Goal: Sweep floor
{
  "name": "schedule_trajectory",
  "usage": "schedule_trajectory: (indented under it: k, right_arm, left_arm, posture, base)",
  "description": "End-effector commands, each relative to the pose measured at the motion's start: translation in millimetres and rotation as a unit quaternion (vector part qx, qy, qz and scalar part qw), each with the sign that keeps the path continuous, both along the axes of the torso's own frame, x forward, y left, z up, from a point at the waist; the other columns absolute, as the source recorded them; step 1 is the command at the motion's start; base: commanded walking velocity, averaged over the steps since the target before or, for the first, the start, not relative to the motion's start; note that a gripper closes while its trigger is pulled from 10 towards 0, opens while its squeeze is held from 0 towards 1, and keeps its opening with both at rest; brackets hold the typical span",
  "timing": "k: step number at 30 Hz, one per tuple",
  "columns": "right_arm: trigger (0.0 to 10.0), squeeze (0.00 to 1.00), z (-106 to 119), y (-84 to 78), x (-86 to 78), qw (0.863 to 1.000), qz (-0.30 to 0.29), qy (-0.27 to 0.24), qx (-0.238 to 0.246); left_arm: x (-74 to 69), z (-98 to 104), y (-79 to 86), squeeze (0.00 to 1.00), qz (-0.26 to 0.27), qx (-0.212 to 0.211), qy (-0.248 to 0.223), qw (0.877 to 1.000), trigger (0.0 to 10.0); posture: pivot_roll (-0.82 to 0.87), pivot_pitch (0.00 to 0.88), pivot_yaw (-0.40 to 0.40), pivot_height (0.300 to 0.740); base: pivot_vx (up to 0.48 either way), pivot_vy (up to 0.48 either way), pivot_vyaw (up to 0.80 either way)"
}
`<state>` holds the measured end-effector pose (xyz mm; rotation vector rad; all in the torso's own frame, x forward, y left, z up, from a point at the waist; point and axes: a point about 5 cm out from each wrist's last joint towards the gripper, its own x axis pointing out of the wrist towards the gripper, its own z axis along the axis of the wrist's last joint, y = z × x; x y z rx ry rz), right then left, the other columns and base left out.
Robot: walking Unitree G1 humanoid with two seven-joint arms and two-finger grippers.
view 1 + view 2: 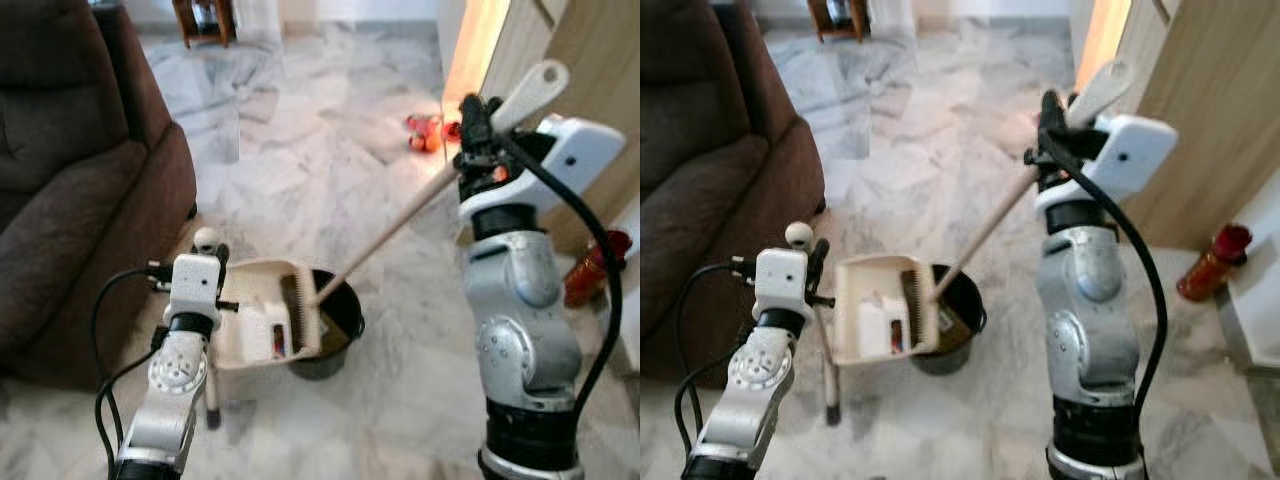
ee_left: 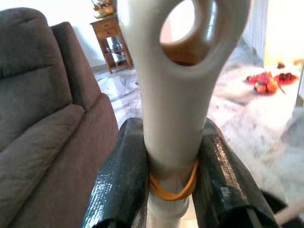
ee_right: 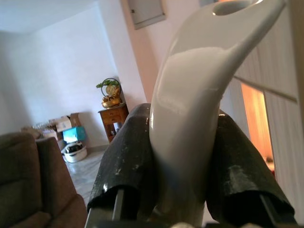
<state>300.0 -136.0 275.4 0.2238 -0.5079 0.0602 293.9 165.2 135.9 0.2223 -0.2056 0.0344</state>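
A cream dustpan [image 1: 250, 310] is tipped up against the rim of a black bin [image 1: 340, 330], with a white scrap and something red [image 1: 277, 338] lying in it. My left gripper [image 1: 210, 255] is shut on the dustpan's pale handle [image 2: 175, 95], fingers [image 2: 118, 185] pressed on either side above an orange rubber band. The broom's dark bristle head [image 1: 296, 310] rests at the pan's mouth over the bin. Its long pale handle [image 1: 400, 225] slants up to my right gripper [image 1: 474, 125], which is shut on the handle's hooked end [image 3: 199, 95].
A brown sofa [image 1: 70, 180] fills the left side. A wooden panel wall [image 1: 590, 80] stands on the right with a red bottle [image 1: 592, 265] at its foot. Red and orange items [image 1: 428, 130] lie on the marble floor beyond, and a wooden side table [image 1: 205, 20] stands far back.
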Motion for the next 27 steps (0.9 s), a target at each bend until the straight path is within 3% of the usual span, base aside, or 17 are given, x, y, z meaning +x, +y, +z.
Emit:
schedule_trajectory:
  k: [1,16,27]
  right_arm:
    - [10.0,0.00,18,8.4,-9.2,0.998,0.023,-0.048,0.015]
    - [10.0,0.00,18,16.3,-11.1,0.998,0.035,-0.048,0.019]
    - [10.0,0.00,22,30.1,-15.8,0.997,0.051,-0.062,0.017]
  left_arm:
    - [-0.8,7,5.0,0.00,0.009,0.015,-0.020,1.000,10.0]
    - [-1.7,8,5.0,0.00,0.012,0.012,-0.025,1.000,10.0]
    - [-2.4,9,3.0,0.00,0.005,0.009,-0.030,1.000,10.0]
  posture:
    - [0.09,0.134,0.034,0.740]
    - [0.09,0.142,0.033,0.740]
    - [0.09,0.144,0.032,0.740]
  base:
    - [0.322,0.000,0.00]
    - [0.314,0.000,0.00]
    - [0.000,0.000,0.00]
